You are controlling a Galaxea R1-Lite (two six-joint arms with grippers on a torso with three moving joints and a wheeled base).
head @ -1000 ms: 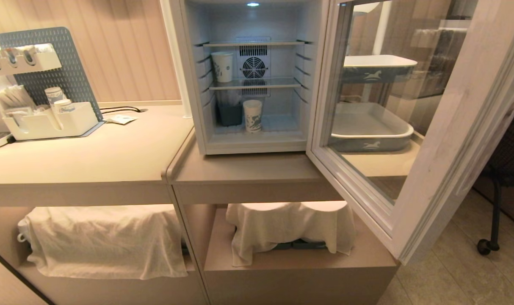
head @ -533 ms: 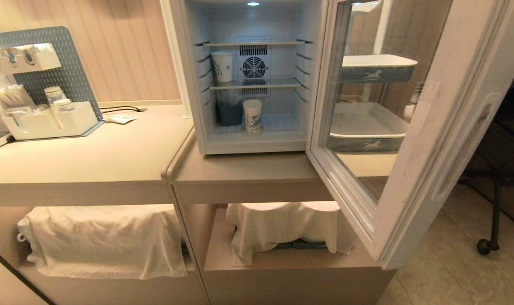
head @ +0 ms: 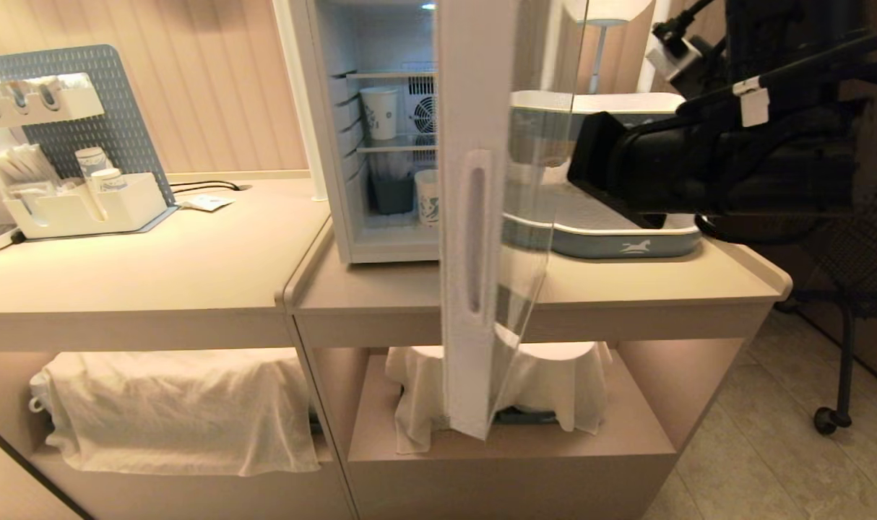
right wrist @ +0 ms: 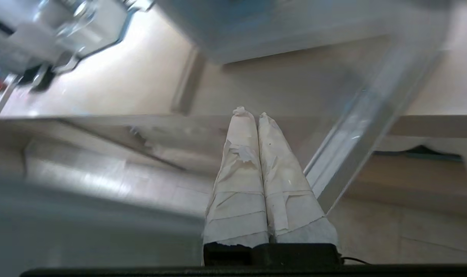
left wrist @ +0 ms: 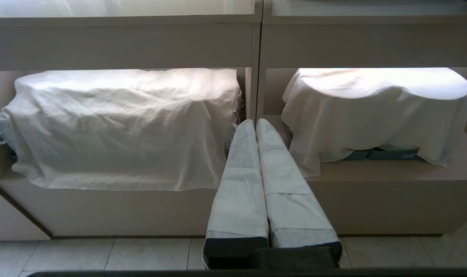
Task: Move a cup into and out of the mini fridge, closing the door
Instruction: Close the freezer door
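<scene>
A pale beige counter against a ribbed wall was seen from the head view, bearing the mini fridge. Its door stood half swung, edge-on to the camera, hiding part of the interior. The cup with the blue swirl was seen on the fridge floor, partly behind the door. The right arm was raised beside the door's outer face.

In the left wrist view, the left gripper was clenched and empty, pointed at cloth-draped shelves.

In the right wrist view, the right gripper was clenched on nothing, near the blurred door frame.
</scene>
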